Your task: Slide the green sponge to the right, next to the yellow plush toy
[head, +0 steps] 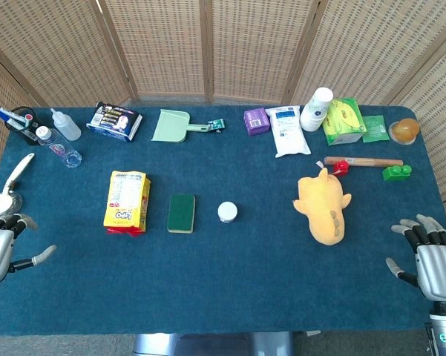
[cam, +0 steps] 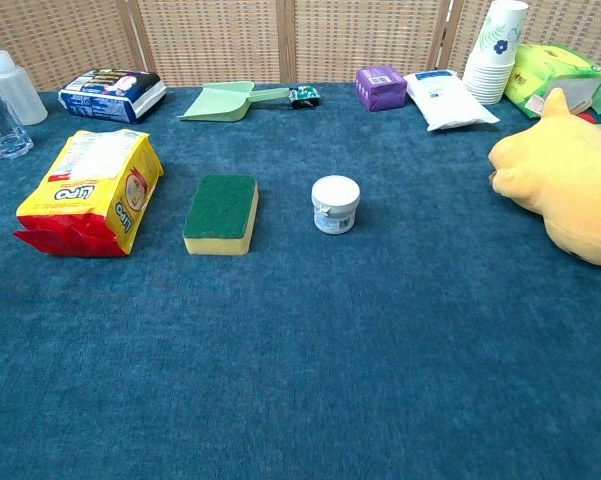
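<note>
The green sponge [head: 181,213] [cam: 221,212], green on top with a yellow base, lies flat on the blue table left of centre. The yellow plush toy [head: 323,208] [cam: 567,184] lies at the right, well apart from the sponge. A small white jar [head: 227,212] [cam: 335,204] stands between them. My left hand [head: 1,245] hovers at the table's left edge, fingers spread, holding nothing. At the right edge my right hand [head: 429,259] is likewise open and empty. Neither hand shows in the chest view.
A yellow snack bag [head: 126,202] [cam: 88,191] lies just left of the sponge. Along the back stand bottles [head: 65,124], a dark packet [head: 114,121], a green dustpan [head: 172,125], a purple box [head: 257,121], a white pack [head: 288,130], stacked cups [head: 316,109] and a hammer [head: 363,162].
</note>
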Available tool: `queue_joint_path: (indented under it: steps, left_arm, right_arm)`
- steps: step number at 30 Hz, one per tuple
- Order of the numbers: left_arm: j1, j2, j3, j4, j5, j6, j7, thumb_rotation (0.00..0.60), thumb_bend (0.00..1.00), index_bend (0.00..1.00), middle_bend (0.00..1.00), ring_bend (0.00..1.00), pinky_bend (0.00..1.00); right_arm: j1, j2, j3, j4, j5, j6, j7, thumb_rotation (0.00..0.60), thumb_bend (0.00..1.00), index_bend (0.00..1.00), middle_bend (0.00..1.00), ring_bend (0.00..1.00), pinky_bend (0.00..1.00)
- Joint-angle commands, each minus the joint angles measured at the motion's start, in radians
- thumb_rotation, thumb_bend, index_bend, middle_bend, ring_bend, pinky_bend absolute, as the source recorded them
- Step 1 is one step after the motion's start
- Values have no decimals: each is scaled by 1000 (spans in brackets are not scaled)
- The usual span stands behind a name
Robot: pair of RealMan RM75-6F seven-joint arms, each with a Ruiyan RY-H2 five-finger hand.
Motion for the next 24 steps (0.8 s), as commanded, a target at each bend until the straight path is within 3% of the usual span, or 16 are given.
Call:
queue_joint_path:
  steps: [1,24]
  left_arm:
    - [1,0,1,1,2,2,-2,120,135,411,381,333,292]
    - [0,7,3,6,18,7,-25,124,135,408,380,333,292]
  right_arm:
    - [-1,0,0,-1,-2,3,1,600,260,310,275,126,173]
    - [-8,0,-1,-8,-13,16,-3,600,259,310,276,126,173]
